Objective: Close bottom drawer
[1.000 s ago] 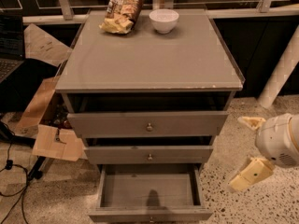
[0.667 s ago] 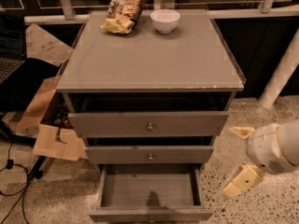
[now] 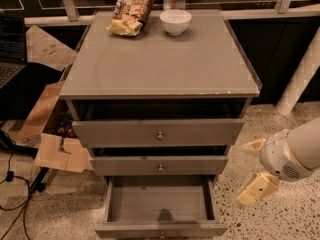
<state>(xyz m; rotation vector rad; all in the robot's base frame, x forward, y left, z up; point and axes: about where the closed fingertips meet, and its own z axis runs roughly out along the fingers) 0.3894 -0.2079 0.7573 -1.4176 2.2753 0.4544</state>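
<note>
Claw (image 3: 254, 168) spread wide, empty, low at right of the cabinet (image 3: 160, 69), clear of it. The bottom drawer (image 3: 157, 204) stands pulled well out, empty. Judged rigid, light-running; press flat on its front panel.

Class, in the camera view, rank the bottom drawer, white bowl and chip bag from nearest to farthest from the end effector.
The end effector hangs open at lower right, beside the cabinet.
1. The bottom drawer, pulled out, right beside it.
2. The white bowl, back centre of the top.
3. The chip bag, back left of the top.
</note>
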